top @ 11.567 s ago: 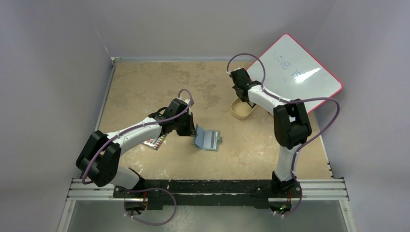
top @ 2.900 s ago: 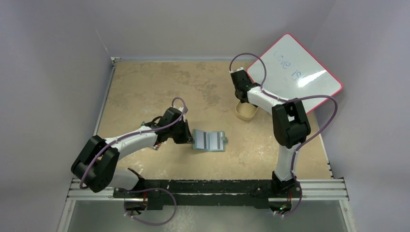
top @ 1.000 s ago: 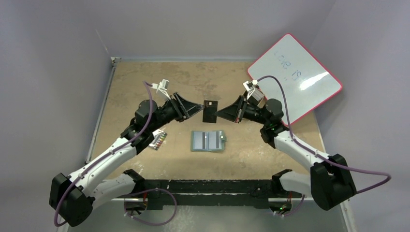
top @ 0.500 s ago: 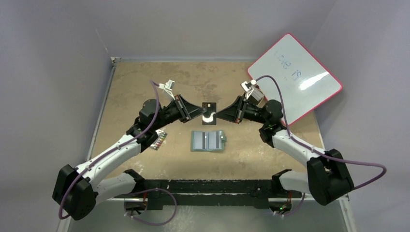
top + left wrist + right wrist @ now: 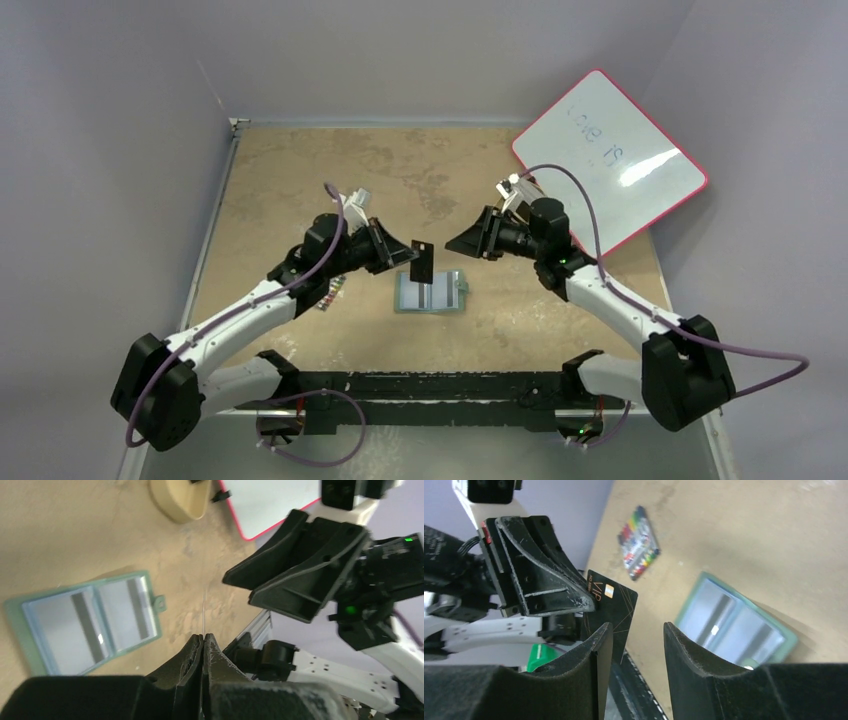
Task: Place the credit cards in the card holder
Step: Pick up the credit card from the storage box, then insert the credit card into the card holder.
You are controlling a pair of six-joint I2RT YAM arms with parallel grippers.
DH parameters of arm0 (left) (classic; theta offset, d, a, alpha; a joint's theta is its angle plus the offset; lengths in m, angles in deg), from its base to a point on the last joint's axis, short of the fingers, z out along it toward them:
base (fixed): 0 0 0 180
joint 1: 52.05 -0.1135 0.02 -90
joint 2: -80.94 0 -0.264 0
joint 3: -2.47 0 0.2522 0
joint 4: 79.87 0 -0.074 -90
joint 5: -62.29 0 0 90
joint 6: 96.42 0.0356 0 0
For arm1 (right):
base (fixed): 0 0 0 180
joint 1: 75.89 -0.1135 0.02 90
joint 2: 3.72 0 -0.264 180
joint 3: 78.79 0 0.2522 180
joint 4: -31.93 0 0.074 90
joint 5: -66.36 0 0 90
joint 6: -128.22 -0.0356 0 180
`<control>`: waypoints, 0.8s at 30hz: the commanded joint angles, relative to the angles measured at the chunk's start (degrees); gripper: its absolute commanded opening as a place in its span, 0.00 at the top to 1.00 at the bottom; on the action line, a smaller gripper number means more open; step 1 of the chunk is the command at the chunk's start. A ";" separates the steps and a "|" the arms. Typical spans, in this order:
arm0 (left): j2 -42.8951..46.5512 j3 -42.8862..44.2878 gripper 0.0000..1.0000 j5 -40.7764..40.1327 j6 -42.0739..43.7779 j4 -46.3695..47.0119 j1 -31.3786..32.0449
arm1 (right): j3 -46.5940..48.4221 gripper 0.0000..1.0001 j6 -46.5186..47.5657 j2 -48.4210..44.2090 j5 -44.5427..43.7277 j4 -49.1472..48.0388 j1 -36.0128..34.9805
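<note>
from above, the dark credit card (image 5: 421, 262) has changed hands: a moment ago both arms met over the table with the right gripper (image 5: 462, 243) clamped on it, and now the left gripper (image 5: 400, 258) alone carries it, fingers pinched shut on its left edge. the right one has let go and drawn back, well apart from the card. the card hangs on edge in the air, lower than before, just over the far left part of the card holder (image 5: 430, 293), which lies open and flat on the table (image 5: 300, 170). in the left wrist view the fingers are pressed tight together with the card seen edge-on as a thin line rising from them; the open holder lies below to the left and the right gripper's parted fingers stand beyond the card without touching it. in the right wrist view its two fingers stand apart with nothing between them, and the card's face shows past them in the other gripper. the handover looks finished, so what remains is likely tilting the card down and sliding it into a pocket.
</note>
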 commanded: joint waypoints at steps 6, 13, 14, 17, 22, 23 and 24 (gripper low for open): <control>-7.70 -4.35 1.00 1.29 2.70 -1.80 -0.40 | 3.79 0.57 8.31 6.21 -14.49 14.02 -5.06; -11.38 -5.30 1.00 1.39 3.03 -0.35 -0.40 | 5.10 0.66 10.07 12.37 -18.26 15.10 -7.62; -12.01 -5.21 1.00 1.49 3.16 -0.21 -0.45 | 5.14 0.66 10.35 12.78 -18.67 15.25 -7.67; -13.72 -5.34 1.00 1.84 3.09 1.21 -0.41 | 5.77 0.67 11.73 14.83 -19.32 15.56 -7.75; -17.20 -6.66 1.00 4.35 0.14 8.77 -0.40 | 7.48 0.67 14.11 18.23 -21.44 18.10 -7.93; -17.99 -6.51 1.00 4.57 0.01 9.39 -0.42 | 7.45 0.67 14.36 18.59 -21.93 18.34 -7.94; -18.67 -6.36 1.00 4.77 0.11 9.80 -0.40 | 7.38 0.67 14.50 18.94 -22.28 18.44 -7.94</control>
